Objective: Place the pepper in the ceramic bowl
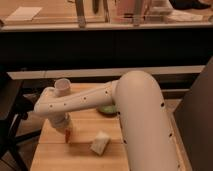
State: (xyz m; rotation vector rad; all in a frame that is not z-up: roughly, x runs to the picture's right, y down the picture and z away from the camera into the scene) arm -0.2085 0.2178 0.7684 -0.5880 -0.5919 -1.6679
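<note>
The small red-orange pepper hangs from my gripper, which is shut on it a little above the wooden table, at the left. The green ceramic bowl sits to the right of the gripper, mostly hidden under my white arm; only a part of its rim shows.
A small white paper cup stands at the table's back left, just behind my arm. A pale beige block lies near the front, right of the pepper. The wooden table ends at the left beside a dark chair. A counter runs behind.
</note>
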